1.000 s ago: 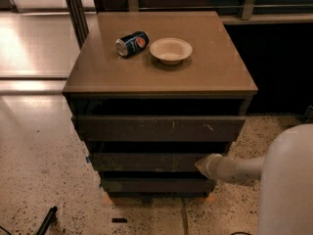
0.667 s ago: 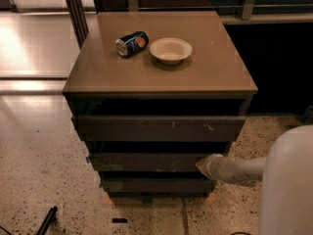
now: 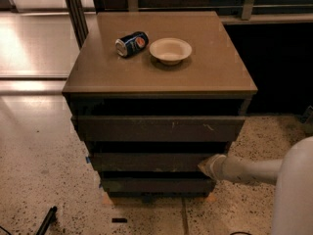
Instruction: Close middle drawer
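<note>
The dark grey-brown cabinet has three drawers. The middle drawer is the long shallow second front; it sits a little proud of the cabinet, with a dark gap above it. The taller top drawer front with pale scratches is above, and the shortest bottom drawer front is below. My gripper reaches in from the right on a pale arm and its tip rests against the right end of the middle drawer front.
A blue soda can lies on its side on the cabinet top beside a pale bowl. A speckled floor surrounds the cabinet. A dark object lies on the floor at lower left. My white arm body fills the lower right.
</note>
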{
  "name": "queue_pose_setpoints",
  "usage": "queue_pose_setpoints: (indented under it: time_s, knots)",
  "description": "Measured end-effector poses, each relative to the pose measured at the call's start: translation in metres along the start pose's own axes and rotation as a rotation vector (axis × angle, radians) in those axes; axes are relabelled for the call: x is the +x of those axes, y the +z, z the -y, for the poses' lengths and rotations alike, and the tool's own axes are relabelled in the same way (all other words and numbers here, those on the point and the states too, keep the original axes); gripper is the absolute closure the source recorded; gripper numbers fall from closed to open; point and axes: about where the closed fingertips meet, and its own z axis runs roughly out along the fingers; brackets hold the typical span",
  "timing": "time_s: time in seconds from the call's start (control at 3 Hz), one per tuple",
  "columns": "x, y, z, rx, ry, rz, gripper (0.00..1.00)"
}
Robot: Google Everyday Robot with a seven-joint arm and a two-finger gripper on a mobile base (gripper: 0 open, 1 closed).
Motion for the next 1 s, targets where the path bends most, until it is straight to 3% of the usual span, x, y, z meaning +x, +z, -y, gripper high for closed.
queue_pose_setpoints:
  time_s: [0.33, 0.67, 1.0]
  knots:
    - [-0.006, -0.008, 0.003, 0.005, 0.007, 0.016, 1.00]
    - [-0.005, -0.009, 0.002, 0.005, 0.008, 0.016, 0.81]
    - [-0.004, -0.057, 0.019, 0.007, 0.125, 0.017, 0.58]
